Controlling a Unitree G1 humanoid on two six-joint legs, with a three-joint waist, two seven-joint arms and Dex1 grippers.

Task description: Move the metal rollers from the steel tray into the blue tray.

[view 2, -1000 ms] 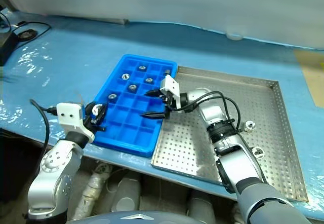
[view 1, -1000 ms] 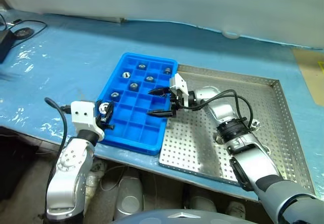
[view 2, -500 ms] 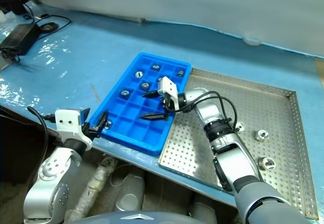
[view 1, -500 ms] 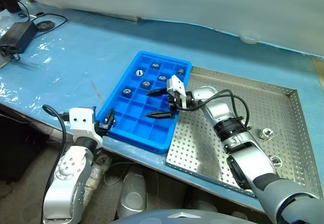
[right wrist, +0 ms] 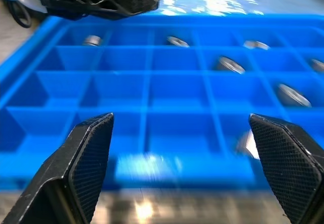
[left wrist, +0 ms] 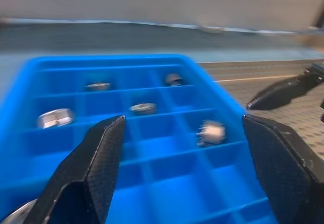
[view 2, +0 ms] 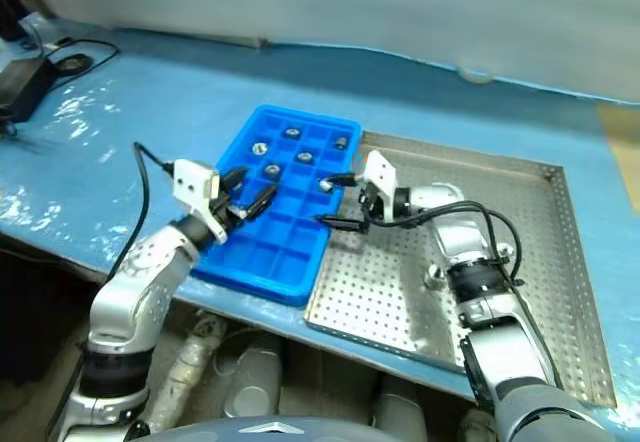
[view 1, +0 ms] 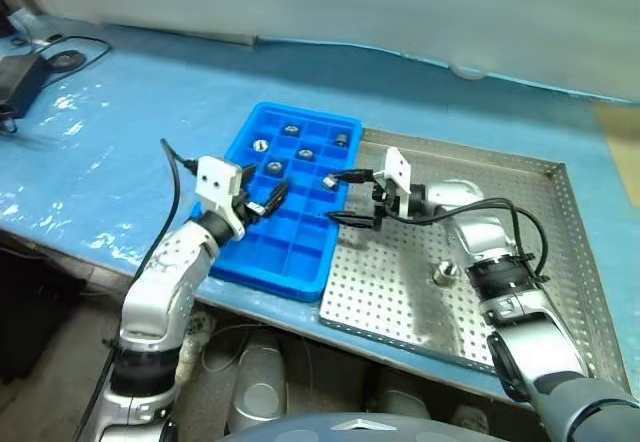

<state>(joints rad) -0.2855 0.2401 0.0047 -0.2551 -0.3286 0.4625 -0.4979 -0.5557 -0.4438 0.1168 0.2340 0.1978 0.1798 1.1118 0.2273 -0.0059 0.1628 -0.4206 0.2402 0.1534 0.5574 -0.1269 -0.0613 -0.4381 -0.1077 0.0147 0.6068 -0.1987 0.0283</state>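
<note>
Both grippers gape empty over the blue tray point(view 1: 283, 202); swing your right gripper point(view 1: 352, 199) back squarely over the roller point(view 1: 441, 275) on the steel tray point(view 1: 560, 262), then close.

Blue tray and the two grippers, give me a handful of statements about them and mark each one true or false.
1. The blue tray lies to the robot's left of the steel tray. True.
2. Every compartment of the blue tray holds a roller. False: only a few compartments at the far end hold metal rollers; the near rows are bare.
3. The left gripper is open over the blue tray. True.
4. The right gripper is clamped on a roller. False: its fingers stand wide apart with nothing between them.
5. One roller sits on the steel tray beside the right arm. True.
</note>
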